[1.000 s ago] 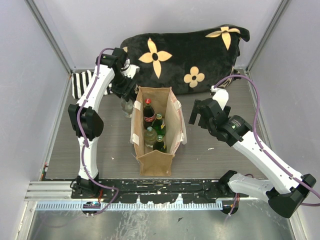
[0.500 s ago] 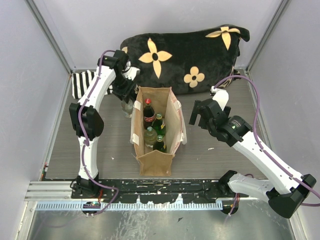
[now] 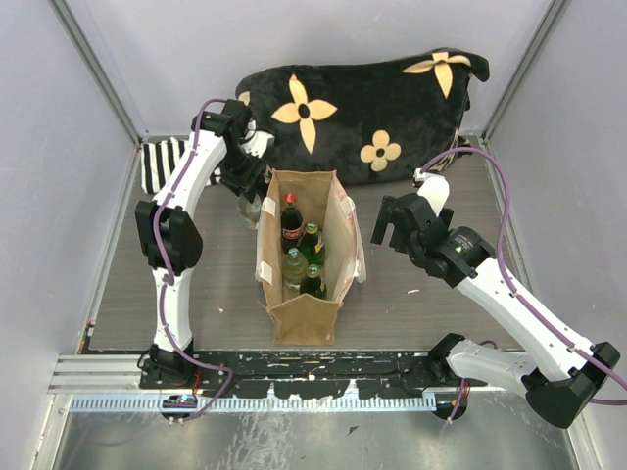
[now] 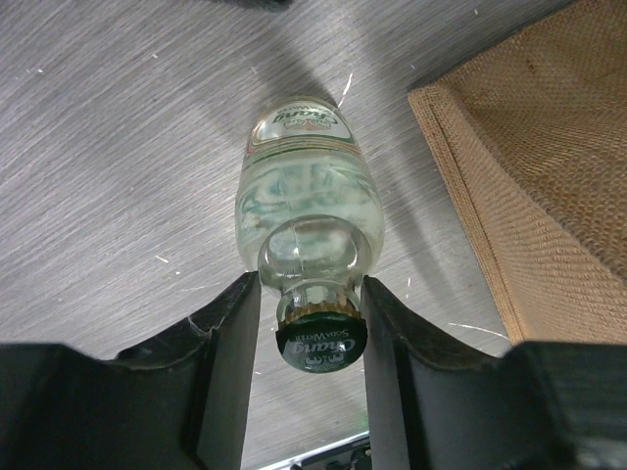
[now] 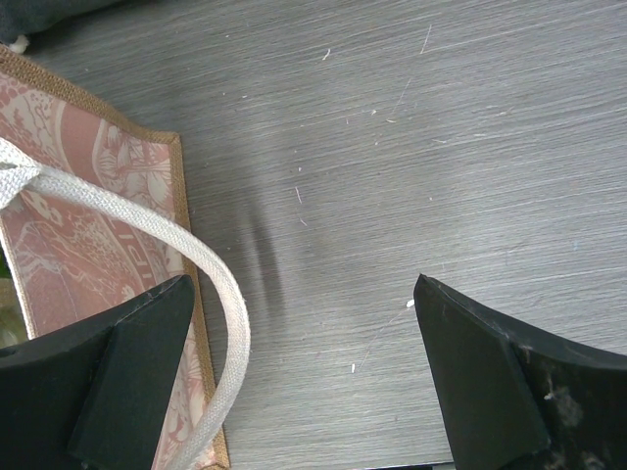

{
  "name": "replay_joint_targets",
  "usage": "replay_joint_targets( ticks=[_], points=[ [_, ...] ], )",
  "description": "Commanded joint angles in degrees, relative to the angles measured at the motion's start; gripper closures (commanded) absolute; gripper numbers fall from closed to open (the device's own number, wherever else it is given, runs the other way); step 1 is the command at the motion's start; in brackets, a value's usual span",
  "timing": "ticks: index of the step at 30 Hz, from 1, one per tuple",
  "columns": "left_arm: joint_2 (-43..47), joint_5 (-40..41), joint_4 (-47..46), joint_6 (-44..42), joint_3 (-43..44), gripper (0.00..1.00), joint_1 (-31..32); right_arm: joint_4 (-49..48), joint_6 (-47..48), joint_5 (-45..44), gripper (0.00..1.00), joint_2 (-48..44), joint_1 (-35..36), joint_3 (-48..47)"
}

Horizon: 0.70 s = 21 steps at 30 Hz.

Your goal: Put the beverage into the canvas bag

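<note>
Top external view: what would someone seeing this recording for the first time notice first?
The tan canvas bag standing open in the middle, holding several bottles with a red-capped cola bottle at its far end, draws the eye. Behind it lies a big black flowered cushion. By the bag's far left corner, the left gripper straddles the neck of a clear bottle standing on the table; a firm grip cannot be confirmed.

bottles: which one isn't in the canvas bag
The clear Chang soda water bottle, standing on the table beside the canvas bag, neck between the left gripper's fingers. The other four stand inside the bag.
</note>
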State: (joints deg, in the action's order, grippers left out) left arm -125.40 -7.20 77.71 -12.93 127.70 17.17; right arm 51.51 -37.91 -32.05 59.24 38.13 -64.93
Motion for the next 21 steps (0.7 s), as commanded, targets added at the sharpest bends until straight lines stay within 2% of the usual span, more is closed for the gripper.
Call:
replay_joint_targets(
  ticks=[1,2,3,5,6,13,21],
  points=[
    [0.44,-1.06,-2.34,-0.19,-1.2,0.57,-0.02,-1.12,-1.29,-0.69,0.0,-0.83,-0.1,-0.07],
    [0.57,-1.06,-2.46,-0.17,-1.19,0.64,-0.02,-1.22,-1.33,-0.63,0.0,-0.84,-0.09,0.03],
    [0.62,-1.06,-2.52,-0.21,-1.22,0.77,-0.03,-1.3,-1.34,-0.52,0.0,-0.82,-0.14,0.14],
    [0.91,-1.06,-2.57,-0.08,-1.06,0.96,0.05,-1.39,-1.37,-0.39,0.0,-0.86,-0.08,0.32],
    [1.12,-1.04,-2.56,-0.1,-0.96,1.0,0.07,-1.41,-1.38,-0.38,0.0,-0.8,-0.1,0.51],
    [3.3,-0.23,-1.62,-1.56,-0.51,1.0,0.43,-2.0,-1.58,-0.04,0.0,-0.92,-0.13,1.16],
    [5.08,1.9,3.03,-4.21,4.96,1.0,0.43,-2.81,-1.46,0.48,0.0,-0.4,-0.15,1.38]
  ],
)
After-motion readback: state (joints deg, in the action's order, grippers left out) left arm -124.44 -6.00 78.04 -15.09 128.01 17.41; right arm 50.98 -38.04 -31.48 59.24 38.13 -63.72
